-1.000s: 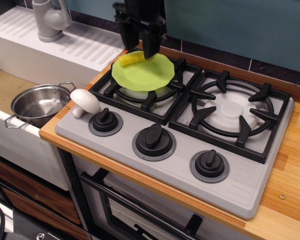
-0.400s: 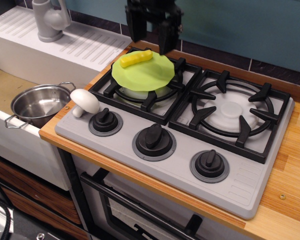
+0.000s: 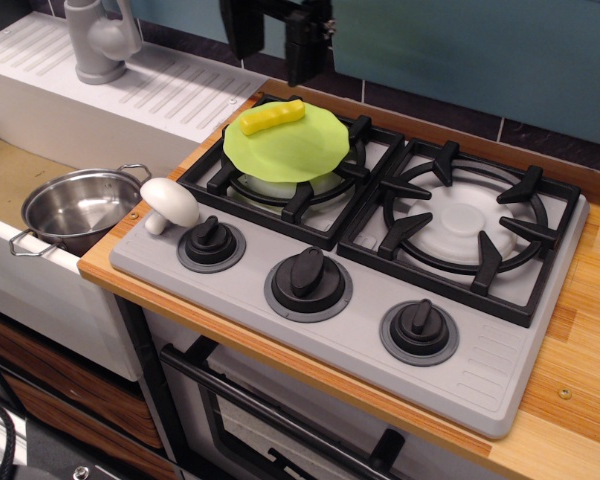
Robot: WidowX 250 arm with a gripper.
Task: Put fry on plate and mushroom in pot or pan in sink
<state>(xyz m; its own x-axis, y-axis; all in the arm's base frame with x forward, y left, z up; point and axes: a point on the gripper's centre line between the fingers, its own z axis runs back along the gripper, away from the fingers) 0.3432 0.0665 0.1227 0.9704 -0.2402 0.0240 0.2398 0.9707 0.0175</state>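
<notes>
**Fry delivered — the mushroom is next**

Nearest the camera, the grey stove (image 3: 460,370) is showing its row of black knobs (image 3: 307,275), and at its front left corner the mushroom (image 3: 170,204) is lying on its side, cap toward the burners and stem toward the sink (image 3: 10,170). Just left of it and lower, the pot (image 3: 75,210) is sitting in the sink, empty and open-mouthed, one loop handle almost under the counter edge. The mushroom is untouched, so the second half of the task is not yet done.

Farther back, the plate (image 3: 310,150) is resting on the left burner grate, and the fry (image 3: 271,117) is lying on its rear left part — that half appears complete.

At the very back, the gripper (image 3: 270,45) is hanging above the plate's far edge with its two dark fingers spread apart and nothing between them, well clear of the fry. The mushroom is lying well apart from it, forward and to the left. The next move probably calls for travelling toward that front corner, descending over the rounded cap and closing gently, since a smooth dome could slip.
</notes>
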